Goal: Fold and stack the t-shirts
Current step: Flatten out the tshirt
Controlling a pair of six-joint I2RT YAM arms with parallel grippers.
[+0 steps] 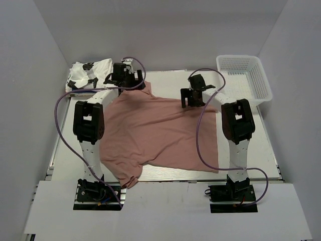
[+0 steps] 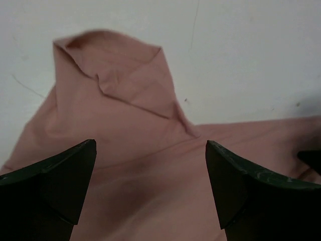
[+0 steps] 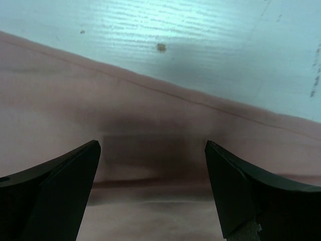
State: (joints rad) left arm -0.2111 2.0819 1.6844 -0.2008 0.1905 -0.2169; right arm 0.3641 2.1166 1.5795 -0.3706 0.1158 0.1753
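A large dusty-pink t-shirt (image 1: 160,133) lies spread flat over the middle of the table. A folded white t-shirt with black print (image 1: 89,74) sits at the far left corner. No blue shirt shows. My left gripper (image 1: 126,80) is open above the pink shirt's far left sleeve (image 2: 118,75), its fingers (image 2: 60,181) apart over the cloth (image 2: 150,191). My right gripper (image 1: 193,98) is open over the shirt's far edge (image 3: 150,145), nothing between its fingers (image 3: 235,191).
A white plastic mesh basket (image 1: 244,76) stands at the far right corner. White walls close in the table (image 1: 261,155) on three sides. Purple cables loop from both arms.
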